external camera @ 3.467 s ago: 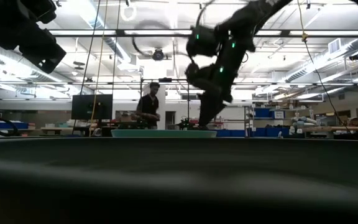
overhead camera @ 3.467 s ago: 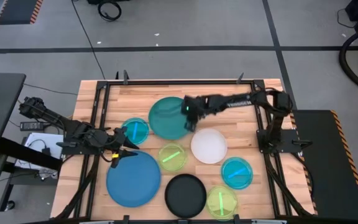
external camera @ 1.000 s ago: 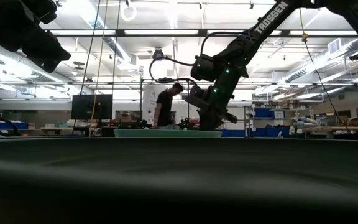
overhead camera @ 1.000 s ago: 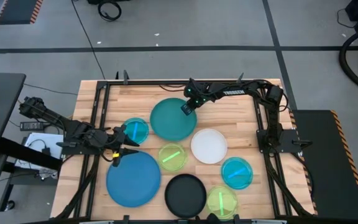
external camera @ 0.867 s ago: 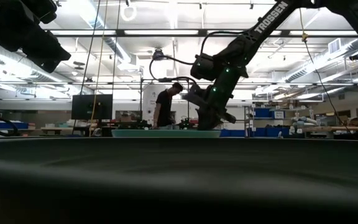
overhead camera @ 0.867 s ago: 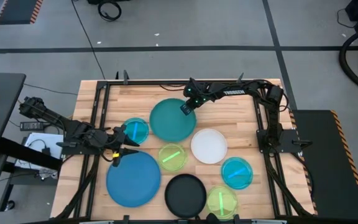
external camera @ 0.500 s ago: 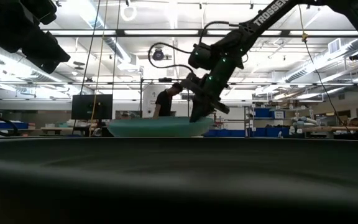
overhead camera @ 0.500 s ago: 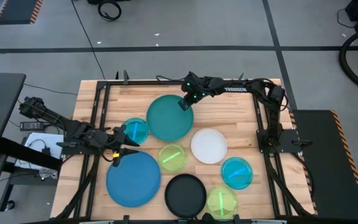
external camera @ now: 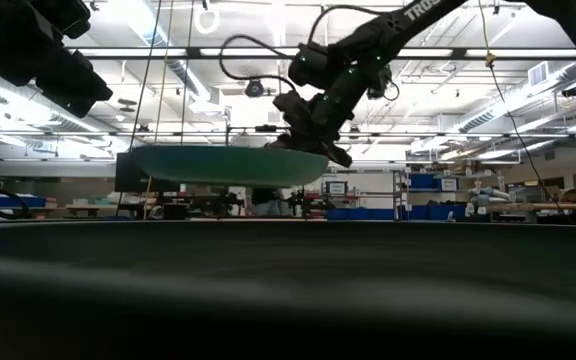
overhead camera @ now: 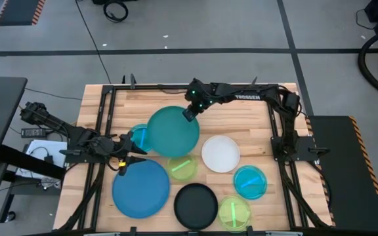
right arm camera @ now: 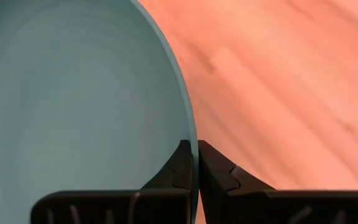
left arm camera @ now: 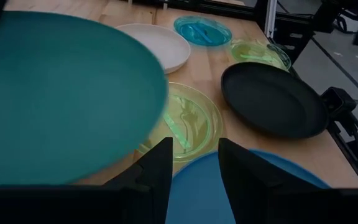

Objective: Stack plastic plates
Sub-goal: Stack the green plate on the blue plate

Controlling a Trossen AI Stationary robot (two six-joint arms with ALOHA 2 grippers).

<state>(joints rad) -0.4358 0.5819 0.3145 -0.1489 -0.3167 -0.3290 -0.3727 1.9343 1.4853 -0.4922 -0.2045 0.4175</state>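
The large teal plate (overhead camera: 172,131) hangs above the table, with my right gripper (overhead camera: 189,113) shut on its far right rim; the low view shows the teal plate (external camera: 230,165) well above the table top. Under its edges lie a small cyan plate (overhead camera: 136,136) and a lime-green plate (overhead camera: 182,167). The large blue plate (overhead camera: 141,188), black plate (overhead camera: 195,205), white plate (overhead camera: 220,153), a second cyan plate (overhead camera: 250,181) and a second lime plate (overhead camera: 233,213) lie flat on the wood. My left gripper (left arm camera: 191,168) waits open at the left, above the blue plate's edge. My right gripper pinches the teal plate's rim (right arm camera: 191,134) between its two fingers (right arm camera: 219,171), one on the upper face and one on the underside. The fingers come from the far right, slanting down. The plate is lifted clear and close to level.
Black frame rails (overhead camera: 274,131) run along the table's edges. Bare wood (overhead camera: 241,121) shows at the far right. A person stands in the room beyond the table, behind the raised plate in the low view.
My right gripper has risen and gone toward the table's left edge, having shut on the teal plate. The plate has come off the wood, rim side first, and now hangs clear, over the small cyan and lime plates.
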